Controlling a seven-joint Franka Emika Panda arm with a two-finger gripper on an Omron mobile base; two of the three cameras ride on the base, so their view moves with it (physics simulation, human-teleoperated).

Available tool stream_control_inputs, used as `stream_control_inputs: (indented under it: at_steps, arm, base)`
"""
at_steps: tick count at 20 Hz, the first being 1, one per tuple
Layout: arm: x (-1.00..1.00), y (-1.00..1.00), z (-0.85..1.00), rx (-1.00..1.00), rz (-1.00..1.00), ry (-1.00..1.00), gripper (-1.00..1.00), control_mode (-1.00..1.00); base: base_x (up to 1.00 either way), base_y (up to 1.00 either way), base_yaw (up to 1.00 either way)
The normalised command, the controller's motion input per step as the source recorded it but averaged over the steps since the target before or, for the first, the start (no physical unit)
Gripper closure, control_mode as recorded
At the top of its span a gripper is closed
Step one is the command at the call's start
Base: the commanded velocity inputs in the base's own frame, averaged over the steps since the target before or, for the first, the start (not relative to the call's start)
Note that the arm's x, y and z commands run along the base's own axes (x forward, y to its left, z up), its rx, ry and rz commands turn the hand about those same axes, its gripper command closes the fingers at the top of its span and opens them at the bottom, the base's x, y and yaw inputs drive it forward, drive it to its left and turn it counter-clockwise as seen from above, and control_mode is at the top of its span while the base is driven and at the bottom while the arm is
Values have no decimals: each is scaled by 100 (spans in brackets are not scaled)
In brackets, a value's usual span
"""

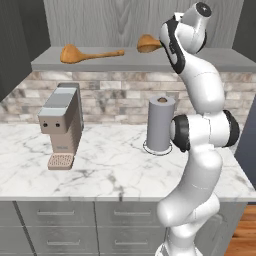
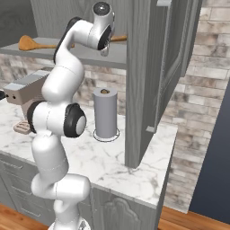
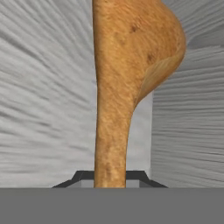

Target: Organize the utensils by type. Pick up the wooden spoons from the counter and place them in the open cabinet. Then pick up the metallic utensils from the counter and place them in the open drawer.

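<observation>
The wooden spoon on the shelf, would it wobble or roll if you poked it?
Probably a bit. The wooden spoon lies on the shelf on its rounded bowl, so it might rock. Its long handle would likely stop a full roll. It looks stiff, not bendy.

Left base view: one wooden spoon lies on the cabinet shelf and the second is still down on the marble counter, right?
Not the counter. The left base view shows the second wooden spoon up at the cabinet shelf too, beside the first spoon.
</observation>
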Motion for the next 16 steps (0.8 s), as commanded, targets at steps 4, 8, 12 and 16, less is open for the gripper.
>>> stream_control_inputs:
  at_steps: [4,8,12,16]
  arm:
    - [7,0,-46,0,0,0,100,-100]
    - [6,1,-41,0,0,0,-100,-100]
    - [16,0,-32,0,0,7,-100,-100]
    - [3,0,-23,4,0,24,-100,-100]
  base:
    - [0,0,0]
    - [0,0,0]
    - [0,0,0]
    - [0,0,0]
